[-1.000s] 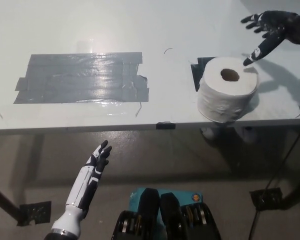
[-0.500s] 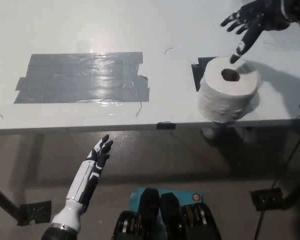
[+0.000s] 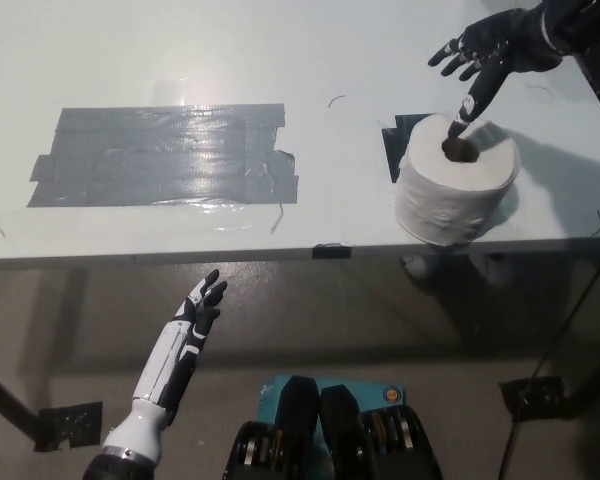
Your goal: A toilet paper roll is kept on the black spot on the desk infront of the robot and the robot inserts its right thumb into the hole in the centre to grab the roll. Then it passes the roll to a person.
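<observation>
A white toilet paper roll [image 3: 452, 190] stands upright near the desk's front right edge, covering most of a black tape spot [image 3: 394, 140]. Its dark centre hole faces up. My black right hand [image 3: 490, 55] hovers open just behind and above the roll, fingers spread. Its thumb points down, with the tip at the hole's far rim. My white left hand [image 3: 198, 312] rests open below the desk edge at the lower left.
A large patch of grey tape [image 3: 165, 155] lies on the white desk [image 3: 330, 60] at the left. The desk's front edge [image 3: 280, 255] runs across the middle of the picture, with dark floor beneath.
My right hand has moved left and toward the roll, bringing its thumb from beside the roll to over the centre hole. The left hand shifted slightly.
</observation>
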Robot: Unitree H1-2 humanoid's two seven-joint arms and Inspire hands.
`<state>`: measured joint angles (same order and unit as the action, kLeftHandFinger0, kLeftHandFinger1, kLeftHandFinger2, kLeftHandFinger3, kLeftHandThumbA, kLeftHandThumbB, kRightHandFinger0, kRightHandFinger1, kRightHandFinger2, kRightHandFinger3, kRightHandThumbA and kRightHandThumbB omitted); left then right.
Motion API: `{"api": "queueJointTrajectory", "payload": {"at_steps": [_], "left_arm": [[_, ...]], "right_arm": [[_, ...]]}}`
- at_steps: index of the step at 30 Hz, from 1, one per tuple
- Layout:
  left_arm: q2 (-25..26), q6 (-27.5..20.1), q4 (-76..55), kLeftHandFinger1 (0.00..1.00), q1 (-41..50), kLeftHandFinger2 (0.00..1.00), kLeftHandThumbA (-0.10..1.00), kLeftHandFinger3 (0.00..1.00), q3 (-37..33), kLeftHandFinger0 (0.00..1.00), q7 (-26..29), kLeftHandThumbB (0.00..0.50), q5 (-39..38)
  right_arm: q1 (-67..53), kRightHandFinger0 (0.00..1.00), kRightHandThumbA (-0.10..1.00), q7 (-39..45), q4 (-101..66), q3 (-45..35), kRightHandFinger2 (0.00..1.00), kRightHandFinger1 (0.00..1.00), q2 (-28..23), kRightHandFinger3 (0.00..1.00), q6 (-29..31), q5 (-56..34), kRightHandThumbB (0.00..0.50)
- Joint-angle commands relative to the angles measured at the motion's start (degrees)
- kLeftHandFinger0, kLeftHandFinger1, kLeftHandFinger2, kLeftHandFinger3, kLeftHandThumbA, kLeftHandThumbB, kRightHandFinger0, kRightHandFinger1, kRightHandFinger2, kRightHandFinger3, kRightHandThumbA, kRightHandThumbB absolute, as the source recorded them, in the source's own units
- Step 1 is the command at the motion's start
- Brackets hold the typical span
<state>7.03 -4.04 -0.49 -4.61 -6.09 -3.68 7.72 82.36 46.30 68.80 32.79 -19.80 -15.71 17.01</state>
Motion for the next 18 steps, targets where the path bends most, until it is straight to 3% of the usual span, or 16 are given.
{"api": "queueJointTrajectory", "payload": {"at_steps": [1, 8, 14, 18], "left_arm": [[0.52, -0.80, -2.03, 1.00, -0.73, 1.00, 1.00, 1.00, 0.20, 1.00, -0.43, 0.117, 0.17], [0.43, -0.01, -2.76, 1.00, -0.59, 1.00, 1.00, 1.00, 0.18, 1.00, -0.53, 0.126, 0.23], [0.49, -0.52, -2.01, 1.00, -1.38, 1.00, 1.00, 1.00, 0.28, 1.00, -0.47, 0.133, 0.19], [0.54, -0.75, -1.85, 1.00, -1.39, 1.00, 1.00, 1.00, 0.22, 1.00, -0.49, 0.133, 0.26]], "right_arm": [[2.26, 1.00, 1.00, -1.76, 0.90, 0.72, 1.00, 1.00, -0.13, 1.00, 3.59, 3.23, 0.371], [1.98, 1.00, 1.00, -2.33, 2.12, 0.08, 1.00, 1.00, -0.25, 1.00, 5.32, 3.88, 0.344], [1.99, 1.00, 1.00, -3.15, 3.53, 0.11, 1.00, 1.00, 0.09, 1.00, 5.17, 5.06, 0.415], [1.30, 1.00, 1.00, -3.45, 2.73, 0.18, 1.00, 1.00, 0.43, 1.00, 4.09, 5.93, 0.417]]}}
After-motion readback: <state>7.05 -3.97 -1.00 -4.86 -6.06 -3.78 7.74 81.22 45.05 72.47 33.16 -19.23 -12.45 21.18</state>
